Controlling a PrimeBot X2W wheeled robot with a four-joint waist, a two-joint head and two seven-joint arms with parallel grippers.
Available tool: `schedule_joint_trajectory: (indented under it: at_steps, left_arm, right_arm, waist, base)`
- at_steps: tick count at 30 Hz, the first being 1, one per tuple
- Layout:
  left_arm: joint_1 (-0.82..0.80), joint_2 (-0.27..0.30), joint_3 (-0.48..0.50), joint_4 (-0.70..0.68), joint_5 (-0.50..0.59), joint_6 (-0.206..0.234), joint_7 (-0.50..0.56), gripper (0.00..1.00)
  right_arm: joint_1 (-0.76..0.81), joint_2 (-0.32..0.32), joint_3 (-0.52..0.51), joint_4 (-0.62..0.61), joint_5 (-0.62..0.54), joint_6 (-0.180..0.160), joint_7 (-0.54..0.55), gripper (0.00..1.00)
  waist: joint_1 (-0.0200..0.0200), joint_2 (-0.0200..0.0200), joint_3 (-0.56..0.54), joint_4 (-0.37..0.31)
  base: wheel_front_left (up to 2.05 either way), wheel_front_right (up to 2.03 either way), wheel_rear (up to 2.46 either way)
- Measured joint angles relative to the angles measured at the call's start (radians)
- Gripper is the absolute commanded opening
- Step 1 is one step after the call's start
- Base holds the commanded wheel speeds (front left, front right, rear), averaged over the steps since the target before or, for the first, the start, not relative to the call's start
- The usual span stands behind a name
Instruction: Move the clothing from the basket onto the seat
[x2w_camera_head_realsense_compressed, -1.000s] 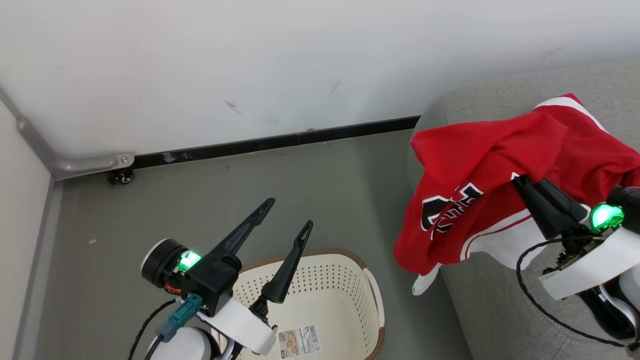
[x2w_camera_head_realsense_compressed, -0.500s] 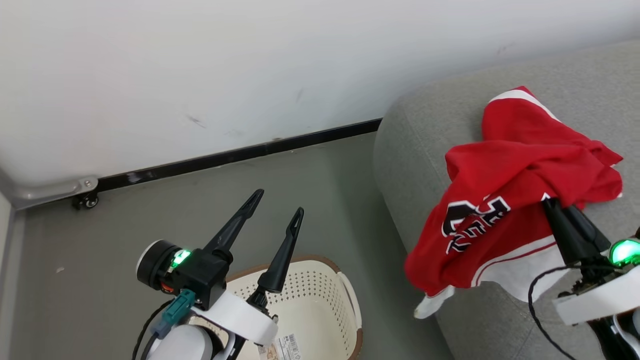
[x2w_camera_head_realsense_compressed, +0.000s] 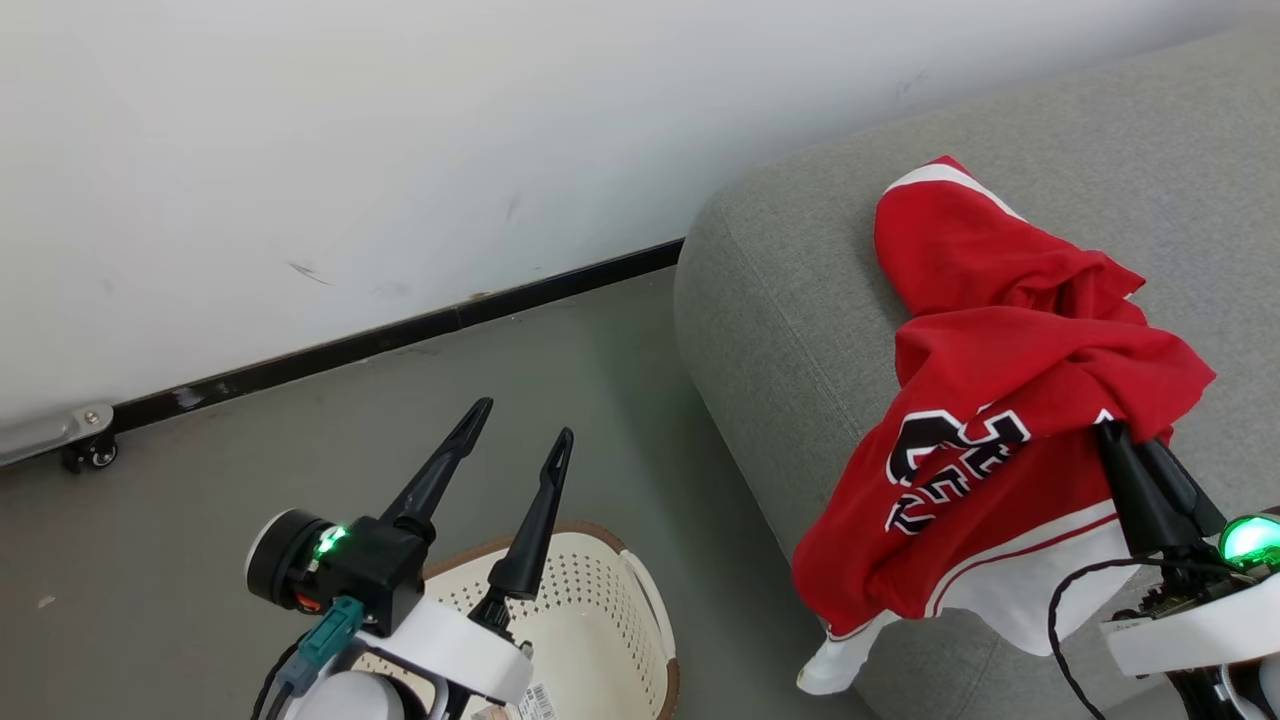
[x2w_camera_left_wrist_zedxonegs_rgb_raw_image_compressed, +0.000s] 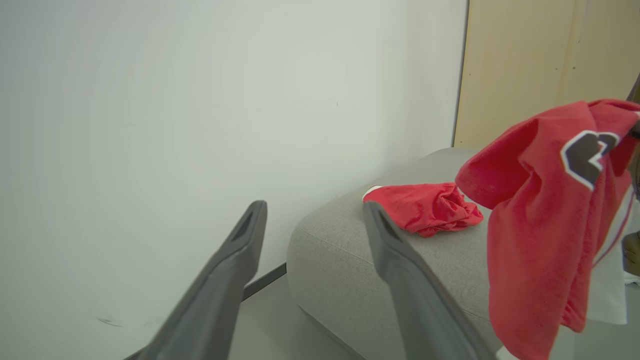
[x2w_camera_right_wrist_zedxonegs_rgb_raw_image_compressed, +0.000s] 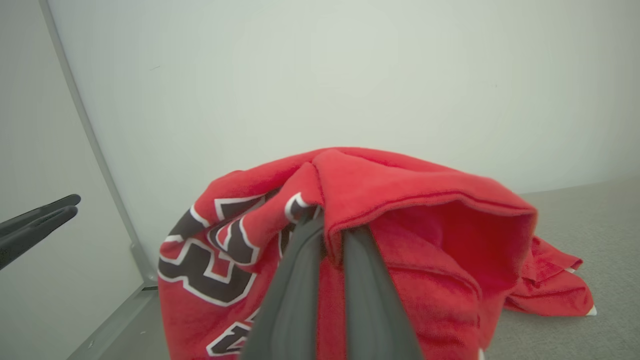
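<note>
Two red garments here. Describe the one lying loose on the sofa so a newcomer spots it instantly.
Start at the large light-grey upholstered sofa seat by the white wall. On top lies a small crumpled bright red fabric garment with white trim. Unlike the larger red garment with black-and-white lettering hanging from the right end effector, it shows no lettering and nothing grips it.

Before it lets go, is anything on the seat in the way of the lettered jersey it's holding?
Only the other red garment, lying on the seat just beyond. The right gripper is shut on the lettered garment, which hangs over the seat's edge. The grey fabric under it looks bare.
</note>
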Motion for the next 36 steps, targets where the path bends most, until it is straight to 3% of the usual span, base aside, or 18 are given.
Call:
schedule_joint_trajectory:
  at_steps: [7, 15, 20, 36]
  left_arm:
    - [0.026, 0.013, 0.03, -0.018, 0.012, 0.014, 0.0, 1.0]
    - [0.04, 0.043, 0.079, -0.053, 0.026, 0.037, 0.0, 1.0]
    - [0.058, 0.066, 0.117, -0.087, 0.032, 0.062, 0.0, 1.0]
    - [0.076, 0.133, 0.15, -0.173, 0.064, 0.072, 0.0, 1.0]
  right_arm:
    - [-0.032, 0.032, -0.044, 0.021, 0.0, 0.0, 0.0, 0.0]
    - [-0.205, 0.027, -0.091, 0.045, 0.0, 0.0, 0.0, 0.0]
    - [-0.319, 0.005, -0.123, 0.079, 0.001, 0.0, 0.021, 0.0]
    - [-0.617, -0.071, -0.287, 0.32, 0.013, 0.0, 0.119, 0.0]
  waist:
    - [0.0, 0.0, 0.011, -0.03]
    - [0.0, 0.0, 0.043, -0.037]
    - [0.0, 0.0, 0.069, -0.035]
    - [0.0001, 0.0, 0.175, -0.008]
  base:
    - [0.0, 0.0, 0.0]
    - [0.0, 0.0, 0.0]
    - [0.0, 0.0, 0.0]
    - [0.0, 0.0, 0.0]
